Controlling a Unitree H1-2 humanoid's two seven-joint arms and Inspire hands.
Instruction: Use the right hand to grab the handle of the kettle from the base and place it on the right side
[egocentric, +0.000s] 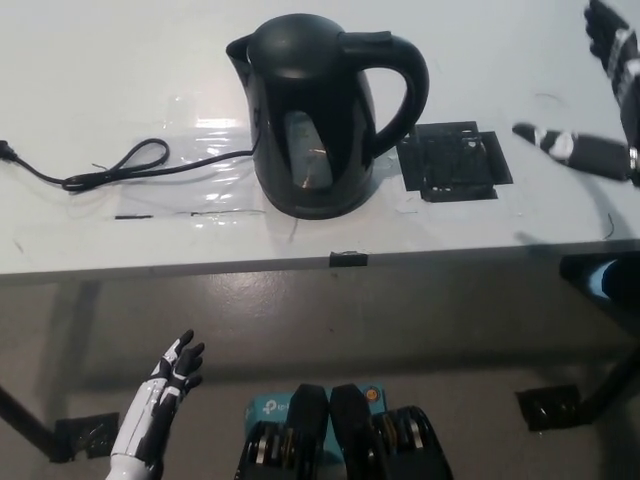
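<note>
Black kettle (315, 115) sits on its base near the bench's front edge, handle (405, 85) rightward. Right hand (600, 100), fingers spread, should approach level, wrapping the handle fully. Left hand (165, 385) rests low, fingers apart.

A: Any text readable?

B: Only a partial white logo is seen on the teal box (268, 409) at the bottom edge, half hidden; it cannot be read for certain.

A: Kettle (315, 110)?

B: No brand or marking is made out on the body or the handle (408, 85). A water window is seen, but no level numbers can be read.

A: Black square marking (454, 163) on the table (100, 70)?

B: No letters or numbers are seen on it.
</note>
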